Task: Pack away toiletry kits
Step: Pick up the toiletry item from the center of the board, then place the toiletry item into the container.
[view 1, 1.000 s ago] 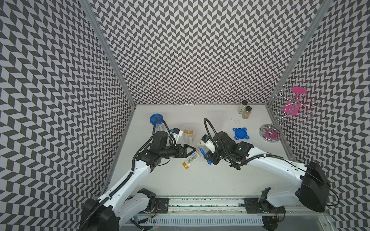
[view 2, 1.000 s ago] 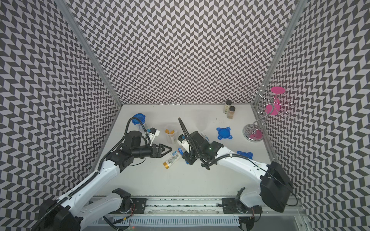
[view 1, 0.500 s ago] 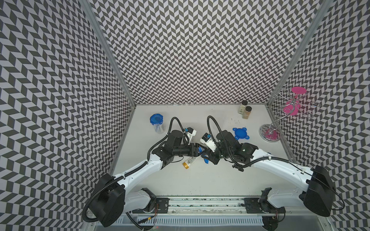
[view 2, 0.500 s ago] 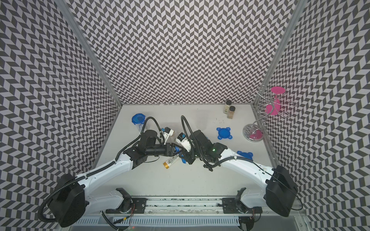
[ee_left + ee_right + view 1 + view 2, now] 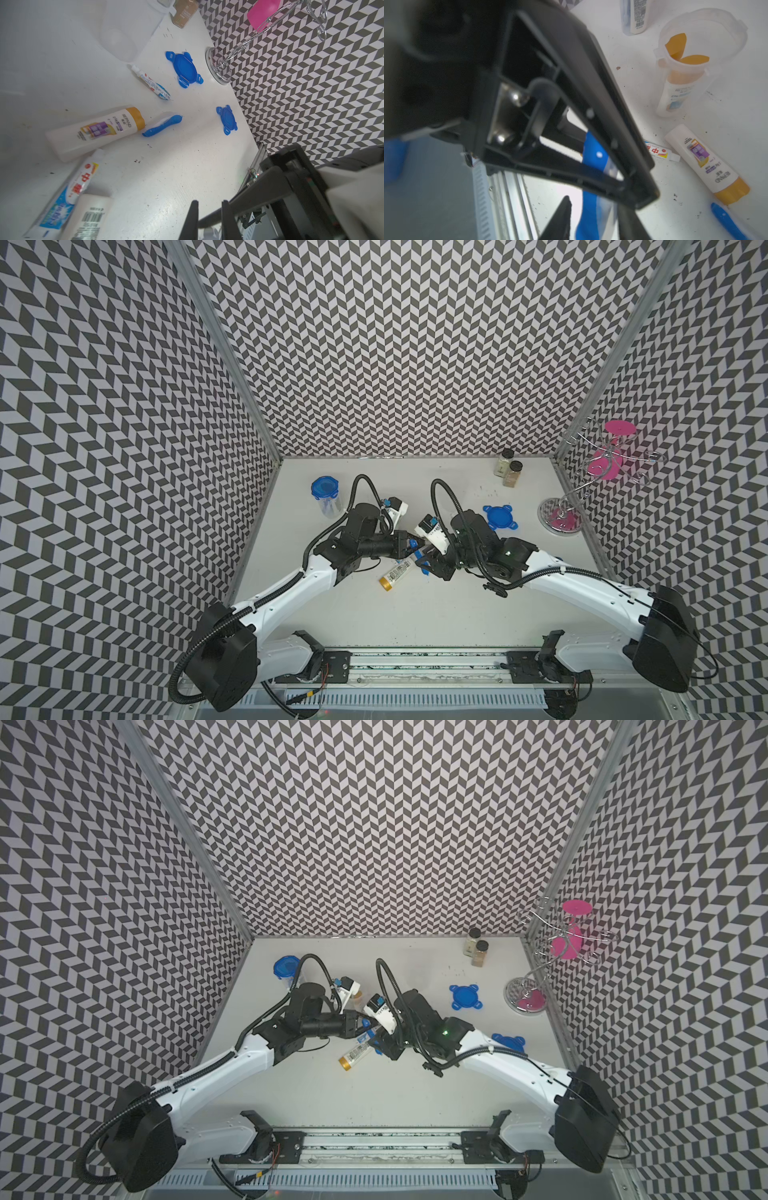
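Note:
Mid-table my two grippers meet tip to tip. A blue toothbrush [image 5: 591, 218] runs from between the right gripper's [image 5: 593, 207] parted jaws up into my left gripper [image 5: 409, 547], whose jaws are shut on it. One right finger stands clear of the handle. In the left wrist view the left gripper [image 5: 209, 202] shows only a narrow slit. A white tube with a gold cap [image 5: 397, 572] lies just below the grippers. Beside it lie a toothpaste tube [image 5: 70, 187] and a second toothbrush [image 5: 164, 124]. An open clear cup [image 5: 695, 41] holds two gold-capped tubes.
A lidded cup [image 5: 325, 495] stands at the back left. Two loose blue lids [image 5: 465, 997] [image 5: 508, 1042] lie to the right. An empty clear cup [image 5: 128, 31] and a small toothpaste [image 5: 151, 83] sit behind the grippers. Spice jars [image 5: 509, 468] and the wire stand [image 5: 598, 485] occupy the back right.
My left arm has swung right to meet the right gripper, and its jaws have closed on the toothbrush. The right jaws have parted from it.

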{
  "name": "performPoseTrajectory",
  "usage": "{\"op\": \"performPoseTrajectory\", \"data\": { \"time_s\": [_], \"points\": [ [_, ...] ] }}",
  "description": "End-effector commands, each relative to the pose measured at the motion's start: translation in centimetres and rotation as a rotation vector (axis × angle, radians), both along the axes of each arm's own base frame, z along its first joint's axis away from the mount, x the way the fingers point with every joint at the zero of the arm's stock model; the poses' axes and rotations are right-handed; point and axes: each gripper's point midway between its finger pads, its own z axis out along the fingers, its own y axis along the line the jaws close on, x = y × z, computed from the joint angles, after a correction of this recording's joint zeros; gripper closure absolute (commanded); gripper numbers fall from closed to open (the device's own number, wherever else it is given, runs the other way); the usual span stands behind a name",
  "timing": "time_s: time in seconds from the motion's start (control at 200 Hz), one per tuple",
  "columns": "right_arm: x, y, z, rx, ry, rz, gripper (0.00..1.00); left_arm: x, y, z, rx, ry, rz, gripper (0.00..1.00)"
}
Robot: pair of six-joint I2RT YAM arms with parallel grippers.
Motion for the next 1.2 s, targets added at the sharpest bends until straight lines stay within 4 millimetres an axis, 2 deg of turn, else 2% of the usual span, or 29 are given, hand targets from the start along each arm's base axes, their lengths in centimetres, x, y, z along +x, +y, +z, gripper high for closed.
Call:
{"op": "performPoseTrajectory", "data": {
  "time_s": [0.0, 0.115, 0.15, 0.25, 0.386, 0.591, 0.716, 0.906, 1.047, 1.192],
  "points": [
    [1.5, 0.1, 4.0, 0.087, -0.115, -0.065, 0.37, 3.0, 3.0, 1.1, 0.115, -0.096, 0.105, 1.00],
    [2.5, -0.4, 5.4, 0.127, -0.154, -0.108, 0.07, 6.0, 5.9, 2.1, 0.201, -0.167, 0.202, 1.00],
    [2.8, -0.7, 5.7, 0.130, -0.164, -0.126, 0.03, 6.9, 6.4, 2.8, 0.226, -0.204, 0.232, 1.00],
    [4.0, -2.0, 5.4, 0.114, -0.157, -0.193, 0.00, 9.5, 7.6, 5.0, 0.296, -0.301, 0.323, 1.00],
    [6.4, -4.7, 2.9, 0.019, -0.106, -0.325, 0.00, 12.8, 8.9, 7.4, 0.370, -0.381, 0.448, 1.00],
    [9.4, -9.2, -2.0, -0.143, 0.026, -0.488, 0.02, 16.3, 9.4, 7.7, 0.413, -0.433, 0.556, 1.00],
    [9.8, -10.8, -4.7, -0.239, 0.109, -0.518, 0.03, 17.4, 8.3, 6.9, 0.441, -0.465, 0.559, 1.00],
    [10.5, -12.1, -6.4, -0.282, 0.134, -0.565, 0.03, 17.6, 6.1, 5.1, 0.457, -0.488, 0.547, 1.00],
    [11.1, -12.3, -7.3, -0.317, 0.148, -0.567, 0.03, 17.5, 5.1, 3.6, 0.482, -0.493, 0.544, 1.00],
    [11.6, -12.4, -8.3, -0.350, 0.158, -0.566, 0.03, 16.9, 5.2, 2.2, 0.503, -0.487, 0.553, 1.00]
  ]
}}
